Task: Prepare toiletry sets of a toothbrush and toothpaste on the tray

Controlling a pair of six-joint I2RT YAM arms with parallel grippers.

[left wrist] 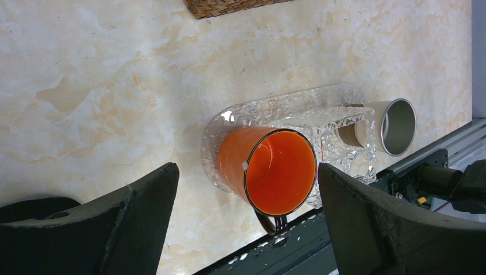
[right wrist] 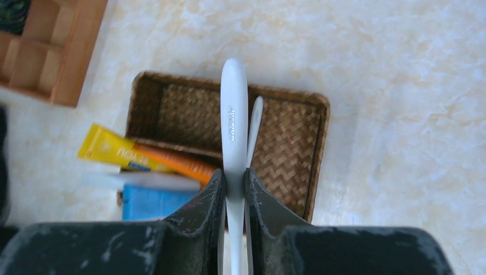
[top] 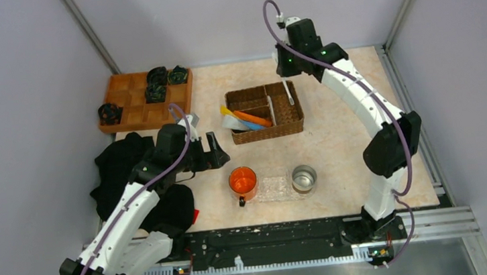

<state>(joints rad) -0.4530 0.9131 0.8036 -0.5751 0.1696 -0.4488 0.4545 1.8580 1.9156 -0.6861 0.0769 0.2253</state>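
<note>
My right gripper (right wrist: 234, 175) is shut on a slim white toothbrush (right wrist: 234, 114) and holds it above the wicker basket (right wrist: 318, 149); it is at the table's far side in the top view (top: 286, 78). A second white toothbrush (right wrist: 255, 123) lies in the basket below. Yellow (right wrist: 109, 148), orange (right wrist: 183, 163) and blue (right wrist: 152, 201) tubes lie in the basket's left part. The clear bumpy tray (top: 274, 187) sits near the front edge, also in the left wrist view (left wrist: 269, 112). My left gripper (top: 218, 150) is open and empty, above and left of the tray (left wrist: 246, 167).
An orange mug (top: 242, 180) stands on the tray's left end and a steel cup (top: 304, 178) on its right end. An orange wooden compartment tray (top: 131, 108) with black items sits at the back left. A black cloth (top: 119, 166) lies at the left.
</note>
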